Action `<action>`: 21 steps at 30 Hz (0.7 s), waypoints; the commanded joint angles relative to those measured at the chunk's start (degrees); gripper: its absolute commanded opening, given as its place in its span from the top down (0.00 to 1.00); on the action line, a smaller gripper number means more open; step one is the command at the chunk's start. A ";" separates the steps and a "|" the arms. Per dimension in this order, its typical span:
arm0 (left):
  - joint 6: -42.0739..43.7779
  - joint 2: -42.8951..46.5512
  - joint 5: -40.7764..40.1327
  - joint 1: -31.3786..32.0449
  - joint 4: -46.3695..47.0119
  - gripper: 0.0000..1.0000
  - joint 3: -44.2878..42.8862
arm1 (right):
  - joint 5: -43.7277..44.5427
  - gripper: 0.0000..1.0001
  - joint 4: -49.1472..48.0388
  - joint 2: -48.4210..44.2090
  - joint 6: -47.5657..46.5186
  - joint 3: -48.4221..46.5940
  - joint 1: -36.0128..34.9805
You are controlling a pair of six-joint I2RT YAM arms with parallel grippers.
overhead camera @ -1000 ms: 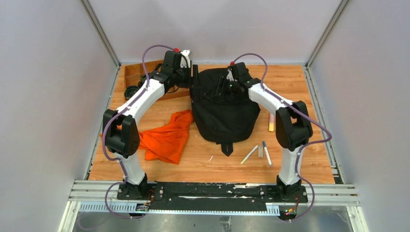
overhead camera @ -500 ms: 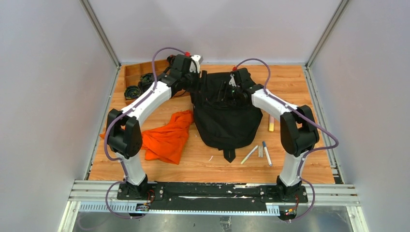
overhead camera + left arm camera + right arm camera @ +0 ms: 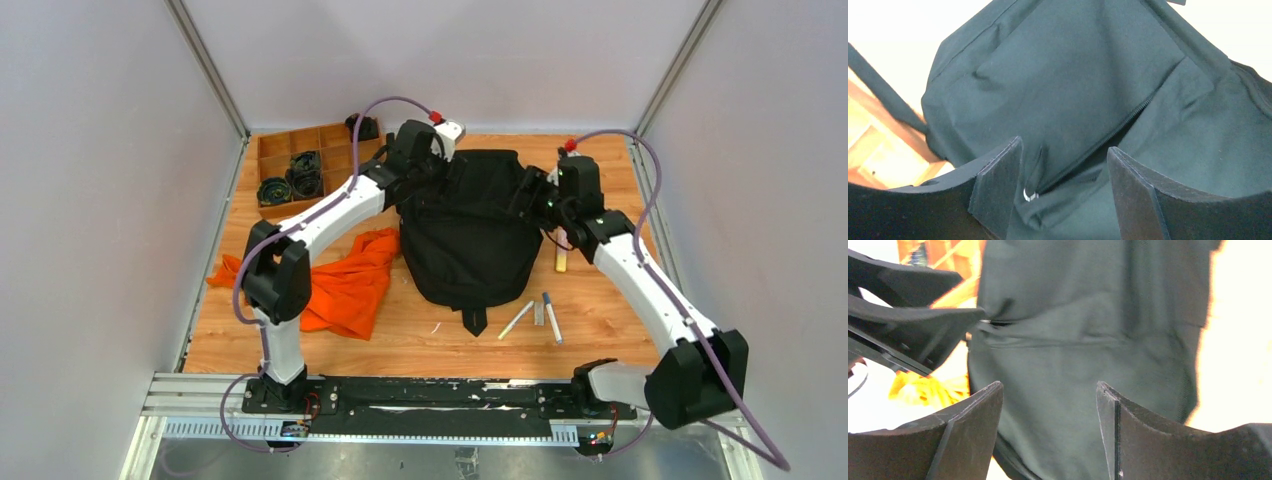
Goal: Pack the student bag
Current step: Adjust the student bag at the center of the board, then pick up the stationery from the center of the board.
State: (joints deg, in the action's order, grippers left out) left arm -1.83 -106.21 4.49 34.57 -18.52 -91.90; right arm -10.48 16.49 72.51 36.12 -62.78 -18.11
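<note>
Top external: backpack mid bench, long axis near-far, opening end far; left tool part open, empty, zip pull between its jaws; right tool part open, empty, beside backpack's right edge; left arm nearer zip.

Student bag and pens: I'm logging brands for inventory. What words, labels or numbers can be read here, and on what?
None can be read. The student bag shows plain black fabric in all views; any print on the pens beside it is too small to read.
</note>
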 commanded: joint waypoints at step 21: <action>10.00 -13.58 -13.86 6.21 5.82 0.37 -4.36 | 3.53 0.25 12.29 -17.31 -2.04 12.64 11.36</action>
State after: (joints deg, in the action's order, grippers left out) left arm 8.23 -118.56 -3.25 40.29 -14.81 -95.11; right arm -8.47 27.09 55.99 34.61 -52.03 -8.62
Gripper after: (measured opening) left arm 0.678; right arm 0.753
